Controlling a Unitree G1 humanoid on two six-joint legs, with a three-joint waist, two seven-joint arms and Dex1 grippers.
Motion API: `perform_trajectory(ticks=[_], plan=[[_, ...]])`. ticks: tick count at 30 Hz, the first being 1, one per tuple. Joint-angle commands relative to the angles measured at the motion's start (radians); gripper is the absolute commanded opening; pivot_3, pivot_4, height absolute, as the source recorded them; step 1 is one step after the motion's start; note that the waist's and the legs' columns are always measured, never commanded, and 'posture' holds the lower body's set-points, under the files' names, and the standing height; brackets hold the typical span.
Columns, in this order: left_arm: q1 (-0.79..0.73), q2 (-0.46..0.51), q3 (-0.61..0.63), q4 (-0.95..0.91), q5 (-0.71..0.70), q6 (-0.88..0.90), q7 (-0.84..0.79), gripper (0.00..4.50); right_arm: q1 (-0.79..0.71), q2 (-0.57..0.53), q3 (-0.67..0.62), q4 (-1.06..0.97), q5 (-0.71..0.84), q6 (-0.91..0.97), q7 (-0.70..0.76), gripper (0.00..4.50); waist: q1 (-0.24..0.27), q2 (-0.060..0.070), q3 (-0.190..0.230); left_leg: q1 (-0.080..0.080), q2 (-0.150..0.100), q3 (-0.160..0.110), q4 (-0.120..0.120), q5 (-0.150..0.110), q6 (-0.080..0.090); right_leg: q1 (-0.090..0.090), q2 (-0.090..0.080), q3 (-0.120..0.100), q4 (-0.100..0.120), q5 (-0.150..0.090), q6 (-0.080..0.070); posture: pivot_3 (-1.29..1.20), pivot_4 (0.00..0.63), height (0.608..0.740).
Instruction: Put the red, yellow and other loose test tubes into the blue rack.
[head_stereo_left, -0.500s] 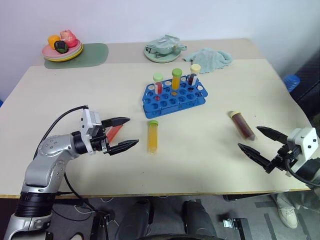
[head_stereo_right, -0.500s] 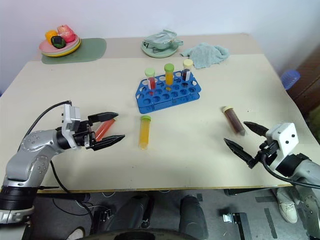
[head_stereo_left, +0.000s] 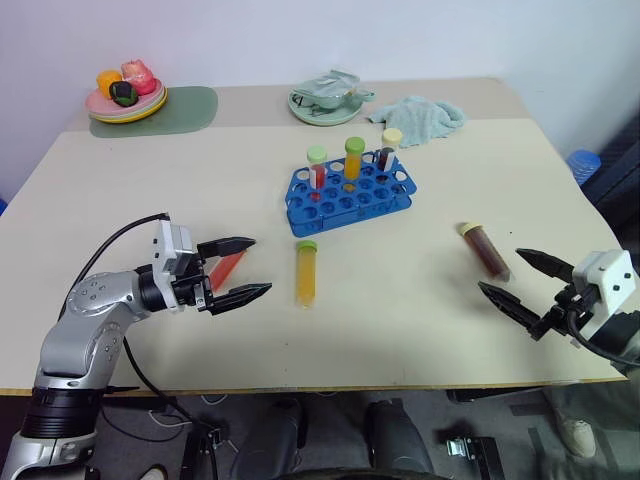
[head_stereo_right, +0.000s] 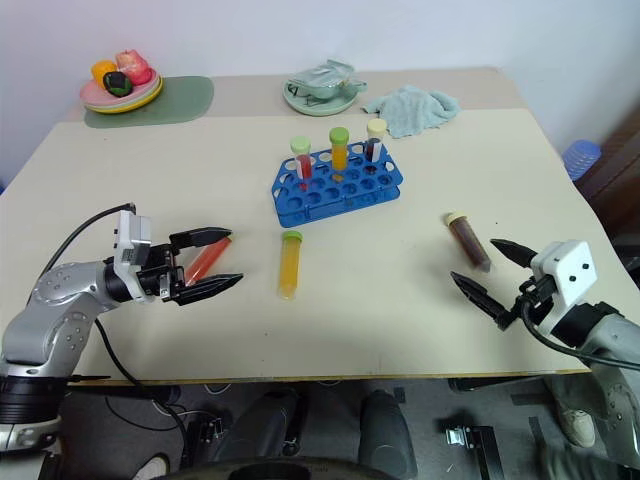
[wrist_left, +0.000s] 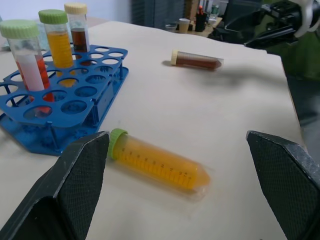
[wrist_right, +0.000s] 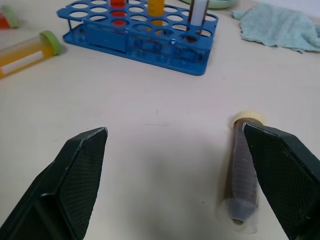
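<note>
Since half a second ago the left gripper (head_stereo_left: 243, 268) has hardly moved, and the right gripper (head_stereo_left: 522, 282) has shifted a touch to the right; the tubes and rack lie where they did. Both grippers hover over the table (head_stereo_left: 120, 190) with jaws spread wide and nothing between them. The left one points right, toward the yellow tube (head_stereo_left: 305, 272), with the red tube (head_stereo_left: 228, 266) lying on the table between and beyond its fingers, not touched. The right one sits close to the near-right corner of the table, pointing left, just near of the brown tube (head_stereo_left: 485, 249). The table's near edge runs right under both arms; between the grippers the near half of the table is bare apart from the yellow tube, and there is open surface around the rack (head_stereo_left: 347, 188) on every side. The rack is blue, at the middle of the table, with three capped tubes upright along its far row: red, yellow and dark. The yellow tube has a green cap and lies just near of the rack, cap toward it. The brown tube has a cream cap and lies well right of the rack.
</note>
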Motion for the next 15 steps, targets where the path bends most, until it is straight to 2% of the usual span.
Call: perform_trajectory(ticks=[1,6,9,12,15], plan=[[-0.029,0.004,-0.006,-0.01,-0.008,-0.015,-0.03,4.46,-0.068,-0.082,0.016,-0.019,-0.026,0.144,-0.076,4.43,0.0,0.0,0.0,0.0,0.0,0.0,0.0,0.0,0.0,0.0,0.0,0.0,0.0,0.0,0.0,0.0,0.15,0.74],[-0.063,-0.014,-0.04,0.01,0.007,-0.027,-0.054,4.46,-0.331,-0.226,0.161,0.083,-0.077,0.427,-0.17,4.43,-0.004,0.0,0.0,0.0,0.0,0.0,0.0,0.0,0.0,0.0,0.0,0.0,0.0,0.0,0.0,0.0,0.15,0.74],[-0.089,-0.029,-0.065,0.022,0.01,-0.031,-0.066,4.46,-0.599,-0.284,0.321,0.202,-0.08,0.63,-0.148,4.43,-0.013,0.0,0.0,0.0,0.0,0.0,0.0,0.0,0.0,-0.001,0.0,0.0,0.0,0.0,0.0,0.0,0.15,0.74],[-0.103,-0.041,-0.081,0.026,0.011,-0.031,-0.07,4.46,-0.813,-0.283,0.438,0.325,-0.084,0.798,-0.132,4.43,-0.025,0.0,0.0,-0.002,0.0,-0.001,-0.001,0.0,0.0,-0.002,0.0,-0.001,0.0,0.0,0.0,0.0,0.15,0.74],[-0.113,-0.056,-0.096,0.025,0.011,-0.028,-0.072,4.46,-0.994,-0.263,0.571,0.484,-0.128,0.859,-0.088,4.43,-0.028,0.0,0.001,-0.004,0.0,0.0,-0.001,0.0,0.0,-0.004,0.0,-0.001,-0.001,0.0,0.0,0.0,0.15,0.74]])
